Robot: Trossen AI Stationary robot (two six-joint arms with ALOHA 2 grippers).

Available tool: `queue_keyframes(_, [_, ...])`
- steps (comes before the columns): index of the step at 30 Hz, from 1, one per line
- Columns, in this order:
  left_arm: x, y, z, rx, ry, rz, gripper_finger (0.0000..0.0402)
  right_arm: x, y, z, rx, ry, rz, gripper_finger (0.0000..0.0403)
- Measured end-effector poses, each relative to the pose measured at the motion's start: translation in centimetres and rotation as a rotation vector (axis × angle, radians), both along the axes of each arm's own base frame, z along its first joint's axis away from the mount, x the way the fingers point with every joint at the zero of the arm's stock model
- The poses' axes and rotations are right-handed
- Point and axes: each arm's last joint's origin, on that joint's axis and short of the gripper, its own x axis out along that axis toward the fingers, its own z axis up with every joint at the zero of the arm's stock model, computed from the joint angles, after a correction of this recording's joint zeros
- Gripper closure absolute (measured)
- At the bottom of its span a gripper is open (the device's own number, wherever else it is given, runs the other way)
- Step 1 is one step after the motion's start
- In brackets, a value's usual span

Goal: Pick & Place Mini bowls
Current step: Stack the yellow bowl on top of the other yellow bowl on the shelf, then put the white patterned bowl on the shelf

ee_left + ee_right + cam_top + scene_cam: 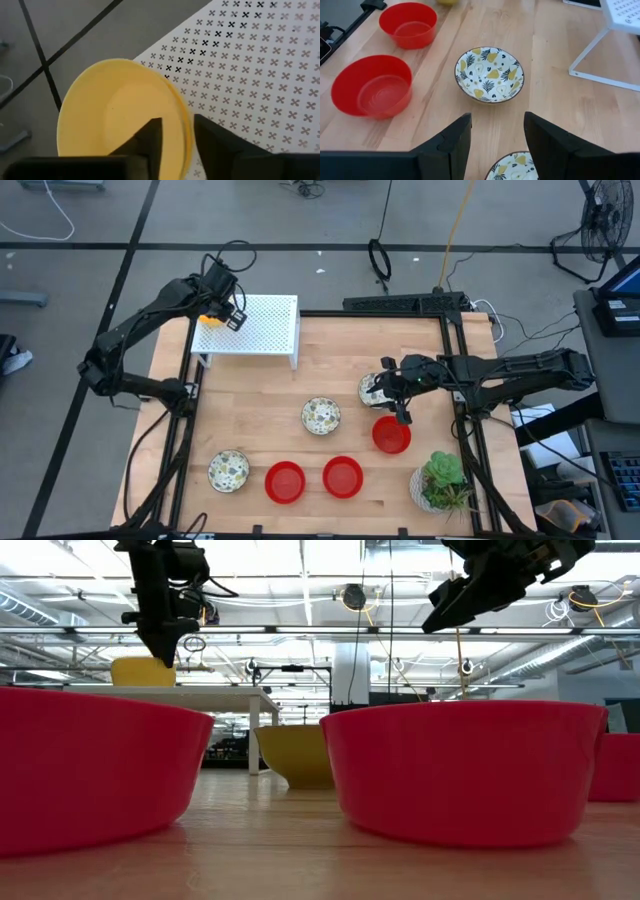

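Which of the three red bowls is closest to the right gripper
The red bowl just in front of the right gripper, beside the potted plant. The other two red bowls sit farther left along the table's front edge.

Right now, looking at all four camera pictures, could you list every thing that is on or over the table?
Small round plain red bowls: three, red, near half of the table.
Small round white bowls with a leaf and fruit pattern: three, two in the open, one under the right gripper.
Small round plain yellow bowl: one, at the rack's edge.
White perforated metal rack: one, far left corner.
Green potted plant: one, near right corner.
Light wooden table: one.
Left gripper: at the yellow bowl's rim.
Right gripper: open.
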Motion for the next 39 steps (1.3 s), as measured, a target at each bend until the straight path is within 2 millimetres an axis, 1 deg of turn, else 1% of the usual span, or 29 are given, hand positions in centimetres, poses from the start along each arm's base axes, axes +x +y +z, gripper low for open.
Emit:
queue_keyframes(3, [-0.1,-0.1,0.1,0.013,0.040,-0.045,0.0249,0.3,-0.1,0.4,-0.005,-0.044,-0.041,0.0234])
queue_keyframes(7, [-0.3,-0.4,0.5,0.050,0.067,-0.054,0.0219,0.4,-0.1,0.9,-0.003,-0.061,-0.123,0.0234])
queue_keyframes(12, [-0.4,-1.1,1.2,0.071,0.019,-0.069,0.0207,0.3,-0.2,0.9,0.041,-0.040,-0.179,0.0234])
queue_keyframes(15, [0.1,-1.7,1.7,0.067,-0.078,-0.109,0.0206,0.1,-0.1,0.5,0.085,0.009,-0.210,0.0234])
queue_keyframes(20, [1.7,-2.4,2.8,0.064,-0.326,-0.237,0.0206,0.0,0.5,-1.0,0.179,0.160,-0.283,0.0234])
queue_keyframes(22, [2.6,-2.6,3.4,0.064,-0.440,-0.304,0.0206,0.3,0.8,-1.6,0.206,0.209,-0.304,0.0234])
queue_keyframes(26, [4.3,-3.3,4.5,0.054,-0.644,-0.465,0.0206,0.8,1.5,-3.4,0.226,0.333,-0.334,0.0234])
queue_keyframes(28, [5.1,-3.9,5.0,0.048,-0.715,-0.549,0.0206,1.1,1.7,-4.2,0.217,0.383,-0.334,0.0234])
queue_keyframes(32, [6.4,-5.2,5.5,0.041,-0.782,-0.661,0.0206,1.7,1.9,-5.3,0.178,0.431,-0.308,0.0234])
queue_keyframes(36, [7.2,-6.5,5.5,0.019,-0.786,-0.717,0.0206,2.2,1.9,-6.4,0.147,0.473,-0.301,0.0234])
queue_keyframes(39, [7.7,-7.5,5.5,-0.002,-0.783,-0.755,0.0206,2.7,1.8,-7.2,0.099,0.479,-0.338,0.0234])
